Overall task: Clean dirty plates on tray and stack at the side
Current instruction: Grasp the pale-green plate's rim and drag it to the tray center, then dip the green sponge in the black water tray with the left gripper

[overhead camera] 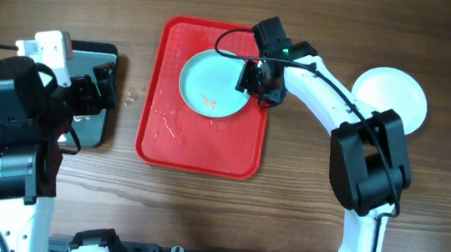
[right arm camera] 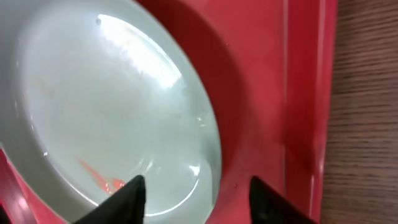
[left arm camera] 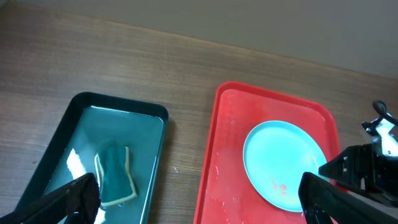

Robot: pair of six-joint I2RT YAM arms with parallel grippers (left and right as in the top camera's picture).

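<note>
Overhead: pale turquoise plate [overhead camera: 210,84] lies in upper half of red tray [overhead camera: 197,152], orange smear at plate's 6 o'clock. White plate [overhead camera: 392,97] sits on table, 3 o'clock of tray.
Left wrist: left gripper [left arm camera: 199,190] jaws spread wide, holding nothing.
Right wrist: right gripper [right arm camera: 199,193] jaws parted astride turquoise plate's rim; plate glossy, wet.

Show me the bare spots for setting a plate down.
Free: the robot-side half of the large red rectangular plastic tray, below the pale turquoise round plate, wet-speckled; the bare wooden table on that tray's robot side. Crowded: the tray's far right corner, where the right gripper sits at the plate's rim.
</note>
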